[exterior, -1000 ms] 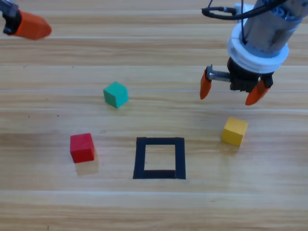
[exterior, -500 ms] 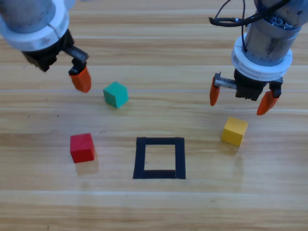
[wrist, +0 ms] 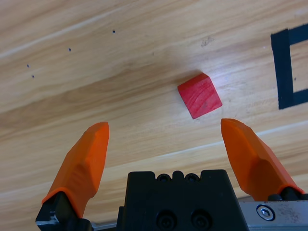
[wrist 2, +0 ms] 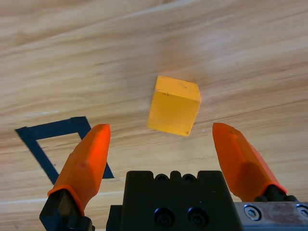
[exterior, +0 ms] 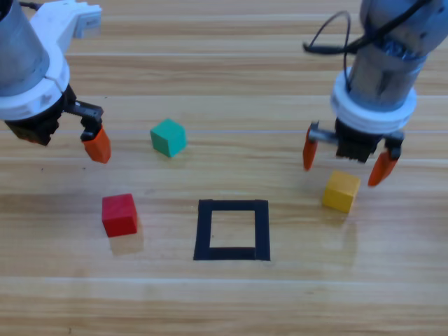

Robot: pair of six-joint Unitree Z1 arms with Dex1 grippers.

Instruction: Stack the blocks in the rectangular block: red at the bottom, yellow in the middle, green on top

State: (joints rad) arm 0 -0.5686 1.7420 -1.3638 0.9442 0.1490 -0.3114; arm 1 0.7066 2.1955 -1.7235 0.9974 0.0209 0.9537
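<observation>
Nothing is stacked yet: the tape square [exterior: 232, 229] is empty, while the open left gripper [wrist: 163, 144] nears the red cube [exterior: 119, 214] and the open right gripper [exterior: 344, 155] nears the yellow cube [exterior: 341, 191].

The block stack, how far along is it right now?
Nothing is stacked: the tape square is empty. The left pincer, jaws open, hangs above the red cube; the right pincer, jaws open, hangs above the yellow cube. The green cube sits untouched. All three placements remain.
</observation>
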